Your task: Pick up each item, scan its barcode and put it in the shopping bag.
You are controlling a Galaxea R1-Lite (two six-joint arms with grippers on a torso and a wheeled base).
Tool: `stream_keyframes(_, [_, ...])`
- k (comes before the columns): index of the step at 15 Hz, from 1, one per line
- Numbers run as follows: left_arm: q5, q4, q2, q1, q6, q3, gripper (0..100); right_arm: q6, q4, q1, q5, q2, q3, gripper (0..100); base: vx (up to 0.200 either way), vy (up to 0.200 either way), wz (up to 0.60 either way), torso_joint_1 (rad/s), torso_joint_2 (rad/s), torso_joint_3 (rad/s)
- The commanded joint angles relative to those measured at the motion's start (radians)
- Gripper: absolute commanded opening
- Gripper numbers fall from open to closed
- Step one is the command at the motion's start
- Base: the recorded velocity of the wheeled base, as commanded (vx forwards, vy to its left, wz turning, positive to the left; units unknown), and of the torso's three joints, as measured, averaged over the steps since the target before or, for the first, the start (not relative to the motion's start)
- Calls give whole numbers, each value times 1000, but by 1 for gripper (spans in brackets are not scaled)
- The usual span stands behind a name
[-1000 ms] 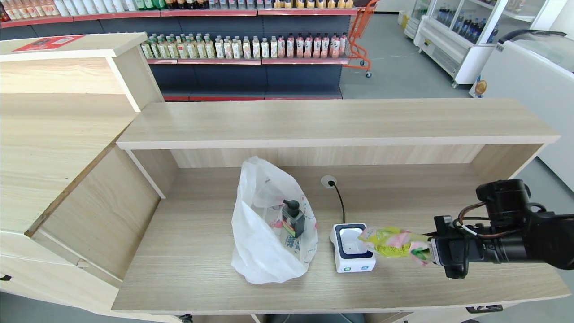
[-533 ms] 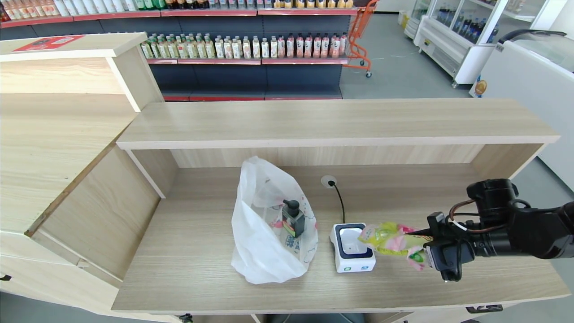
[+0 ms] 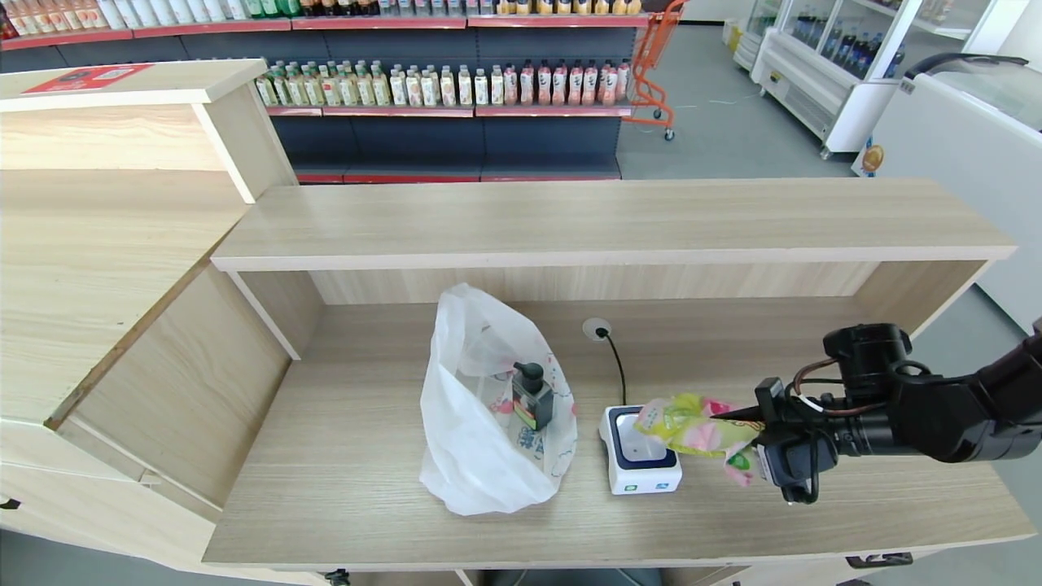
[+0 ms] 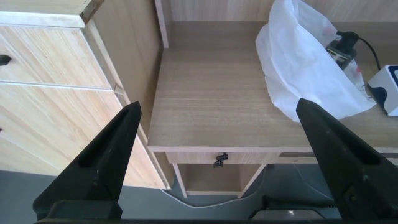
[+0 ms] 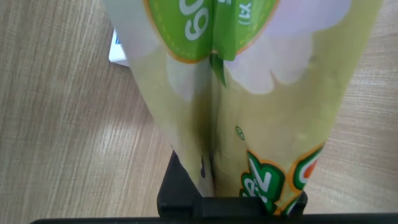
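My right gripper (image 3: 745, 435) is shut on a yellow-green and pink snack pouch (image 3: 692, 427), held level over the right side of the white barcode scanner (image 3: 639, 449) on the counter. The pouch (image 5: 249, 93) shows close up in the right wrist view, clamped at its seam. A white plastic shopping bag (image 3: 480, 407) stands left of the scanner with a dark pump bottle (image 3: 532, 397) inside. My left gripper (image 4: 217, 162) is open, off the counter's left front corner, with the bag (image 4: 305, 59) far from it.
The scanner's black cable (image 3: 615, 362) runs back to a grommet (image 3: 597, 328) in the counter (image 3: 342, 480). A raised ledge (image 3: 602, 220) borders the back and wooden side walls close both ends. Store shelves stand beyond.
My right gripper has carried the snack pouch leftward and slightly down, so the pouch now overlaps the scanner's right side more. Bag and scanner stay put.
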State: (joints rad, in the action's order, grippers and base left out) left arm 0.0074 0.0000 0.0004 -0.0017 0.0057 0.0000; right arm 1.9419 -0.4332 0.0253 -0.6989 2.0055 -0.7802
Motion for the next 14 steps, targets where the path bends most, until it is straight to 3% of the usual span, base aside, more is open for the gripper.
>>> stream_keyframes(1, [0,0,0,0,0,0,100,0,-2,4,-7,21,-2,0,0,0,0,0,0,0])
stream_keyframes(5, [0,0,0,2,0,0,100,2,-76,13,-30,59,-16,0,0,0,0,0,0,0])
stream_keyframes(14, [0,0,0,0,0,0,100,43,-78,13,-30,73,-14,0,0,0,0,0,0,0])
